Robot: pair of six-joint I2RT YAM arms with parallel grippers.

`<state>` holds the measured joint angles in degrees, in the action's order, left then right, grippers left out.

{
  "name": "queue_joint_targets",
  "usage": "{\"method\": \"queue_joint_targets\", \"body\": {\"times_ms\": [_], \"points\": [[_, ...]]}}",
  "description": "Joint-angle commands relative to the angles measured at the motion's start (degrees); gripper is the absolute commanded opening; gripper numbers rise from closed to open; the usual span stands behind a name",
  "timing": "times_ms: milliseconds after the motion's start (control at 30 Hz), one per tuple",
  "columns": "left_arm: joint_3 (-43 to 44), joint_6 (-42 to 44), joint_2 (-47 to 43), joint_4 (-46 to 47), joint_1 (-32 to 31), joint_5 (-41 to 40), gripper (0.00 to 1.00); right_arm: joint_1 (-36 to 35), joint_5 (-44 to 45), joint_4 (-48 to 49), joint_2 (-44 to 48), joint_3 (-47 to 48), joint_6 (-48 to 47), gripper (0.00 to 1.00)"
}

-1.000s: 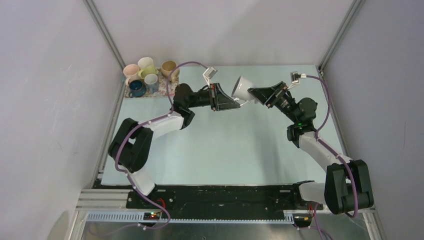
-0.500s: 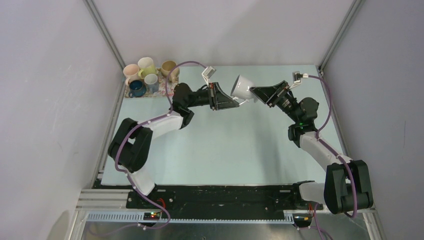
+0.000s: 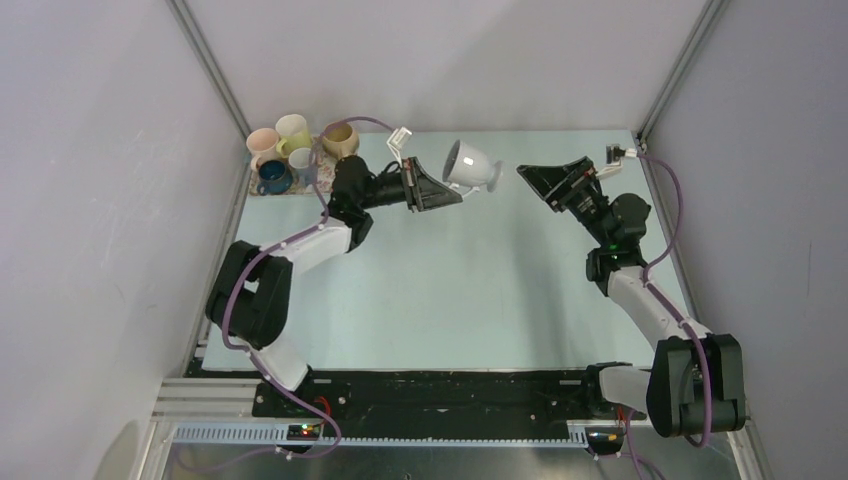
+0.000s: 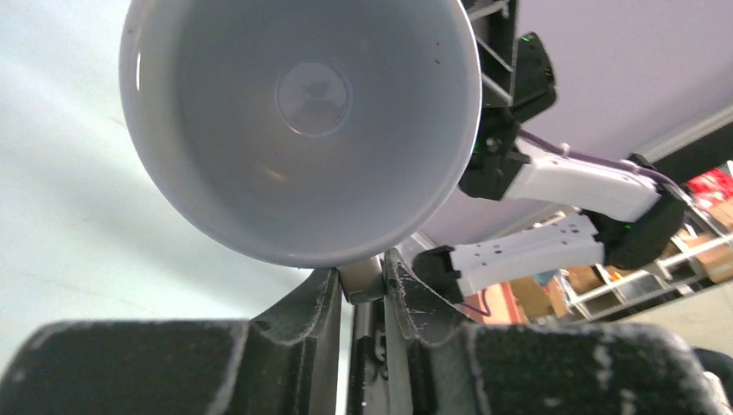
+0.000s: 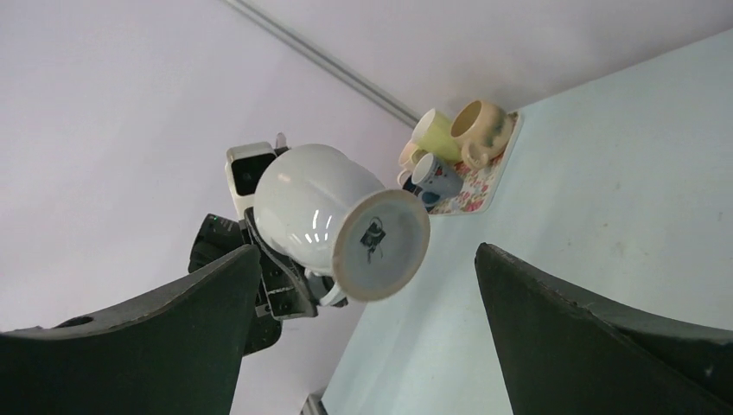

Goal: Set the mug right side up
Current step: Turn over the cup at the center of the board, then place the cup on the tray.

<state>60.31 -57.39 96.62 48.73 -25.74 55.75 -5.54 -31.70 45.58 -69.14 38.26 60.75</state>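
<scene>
So the counter [image 3: 450, 290] is a plain pale blue-green sheet, boxed in by blank lilac-grey walls [image 3: 450, 60] with aluminium posts [image 3: 210, 70] running up the far corners. Tucked in the far left corner is a floral mat [image 3: 300, 183] with a bunch of spare mugs [image 3: 290, 150] on it: cream, pink, yellow-green and dark blue ones.

The white mug [image 3: 468, 166] isn't on the counter at all. It hangs in the air over the far side, lying on its side, mouth pointing back at the left gripper [image 3: 458, 194] and foot pointing toward the right arm. The left jaws are pinching its handle, which the left wrist view shows squeezed between them.

Compared with a second ago, the right gripper [image 3: 535, 188] has backed off. It was right up against the mug, and now it sits well apart to the right, jaws spread wide with nothing in them. The mug has also swung left, nearer the mat.
</scene>
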Motion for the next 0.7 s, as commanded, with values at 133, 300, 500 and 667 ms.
{"method": "queue_joint_targets", "body": {"times_ms": [133,300,500,667], "points": [[1.0,18.6,-5.3,-12.3,7.6,-3.8,0.0,2.3,3.0,-3.4,3.1,0.4,-1.9,0.99],[1.6,28.0,-6.1,-23.7,14.1,-6.1,0.0,2.4,2.8,-3.5,3.2,0.4,-1.9,0.99],[5.0,44.8,-6.1,-39.7,20.4,-13.7,0.0,2.5,2.7,-3.4,2.9,0.4,-2.1,0.99],[7.9,50.6,-3.6,-47.5,24.0,-18.9,0.0,2.5,2.6,-3.0,2.2,0.4,-1.9,0.99]]}}
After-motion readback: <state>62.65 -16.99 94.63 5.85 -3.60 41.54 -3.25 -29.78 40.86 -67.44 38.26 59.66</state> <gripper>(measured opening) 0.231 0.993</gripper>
